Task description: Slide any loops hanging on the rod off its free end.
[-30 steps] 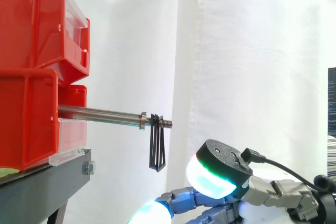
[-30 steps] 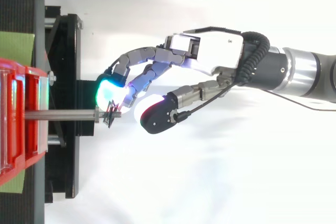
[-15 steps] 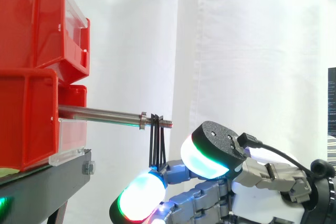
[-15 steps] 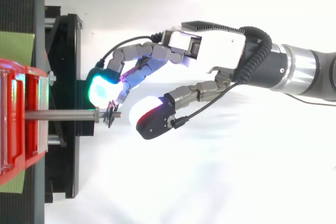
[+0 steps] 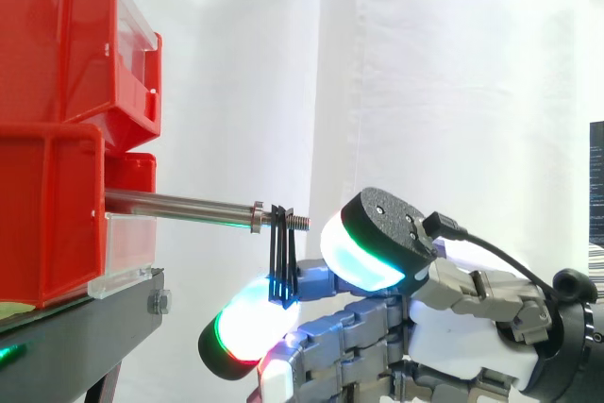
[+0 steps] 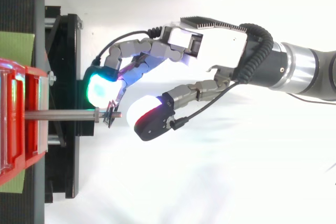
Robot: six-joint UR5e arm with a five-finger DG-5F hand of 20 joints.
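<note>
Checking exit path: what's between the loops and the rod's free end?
Side view: a short bare threaded stretch of rod, nothing else; loops hang at its start.

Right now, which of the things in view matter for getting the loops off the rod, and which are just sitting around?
Part of the job:
- the rod
- the black loops hanging near its threaded free end
- the hand, close beside the loops

Just there:
- the red bins
- the black stand
- the white curtain
</note>
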